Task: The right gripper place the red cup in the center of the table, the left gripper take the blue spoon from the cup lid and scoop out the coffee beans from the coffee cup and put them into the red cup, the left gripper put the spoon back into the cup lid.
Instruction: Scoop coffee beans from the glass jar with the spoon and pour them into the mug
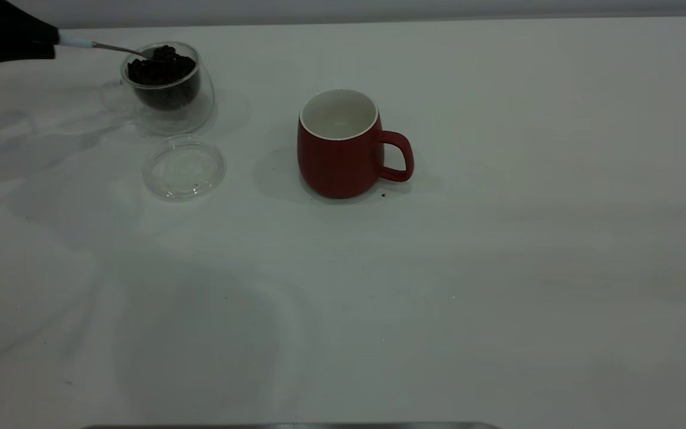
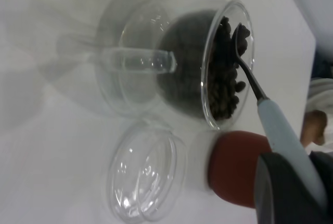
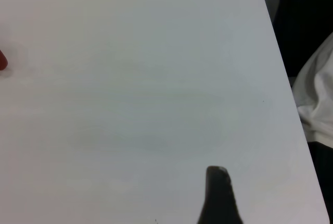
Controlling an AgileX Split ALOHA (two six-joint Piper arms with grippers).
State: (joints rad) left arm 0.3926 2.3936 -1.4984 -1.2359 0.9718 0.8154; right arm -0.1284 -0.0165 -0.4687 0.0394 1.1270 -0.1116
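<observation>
- The left gripper (image 1: 51, 43) was found at the far left of the table (image 1: 498, 268), clamped on the pale handle of the blue spoon (image 1: 90, 44).
- The spoon was held nearly level, its metal bowl reaching over the rim of the coffee cup (image 1: 167, 89) and resting in or on the coffee beans (image 1: 161, 68); this pose was judged to suit a scooping stroke.
- Whether beans were loaded on the spoon could not be established, though in the left wrist view the bowl (image 2: 240, 39) was seen lying against the heap just inside the rim.
- The coffee cup was observed upright on the table.
- The cup lid (image 1: 184, 167) was noted flat on the table just in front of the coffee cup, with nothing on it, presumably kept clear for the spoon's return.
- The red cup (image 1: 343, 146) was recorded upright near the table's centre, well apart from the glassware, handle turned to the right; its white inside appeared empty, so the transfer was judged not yet made.
- Of the right gripper, only one dark finger tip (image 3: 218, 195) was visible over bare table in its own wrist view; its state could not be told.
- No brand, label or legible writing was found on any item.
</observation>
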